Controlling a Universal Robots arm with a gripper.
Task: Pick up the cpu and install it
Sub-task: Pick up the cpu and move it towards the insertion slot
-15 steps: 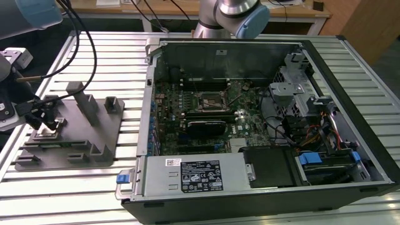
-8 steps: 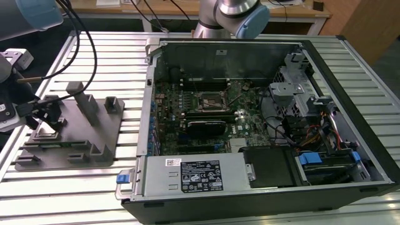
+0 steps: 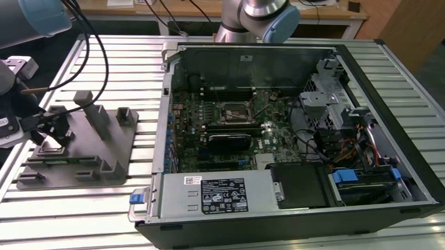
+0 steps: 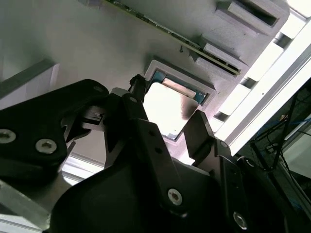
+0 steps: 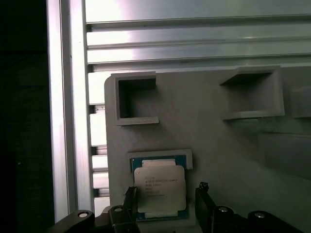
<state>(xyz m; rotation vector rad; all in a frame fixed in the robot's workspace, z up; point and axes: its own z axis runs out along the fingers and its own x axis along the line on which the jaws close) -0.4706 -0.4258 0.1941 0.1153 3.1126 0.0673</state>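
Parted fingers [image 5: 204, 206] either side of cpu [image 5: 159, 189]

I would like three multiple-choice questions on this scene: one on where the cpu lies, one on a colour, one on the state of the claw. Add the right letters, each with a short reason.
1. Where does the cpu lie?
A. in the motherboard socket
B. on top of the power supply
C. in a recess of the fixture

2. What colour is the fixture?
A. grey
B. red
C. yellow

3. How does the claw stand?
A. shut on the cpu and lifted clear
B. open, with one finger on each side of the cpu
C. shut and empty

Answers:
1 C: in the first wrist view the recess's rim frames the chip.
2 A: it looks grey in both wrist views.
3 B: a gap shows between one finger and the chip's edge.
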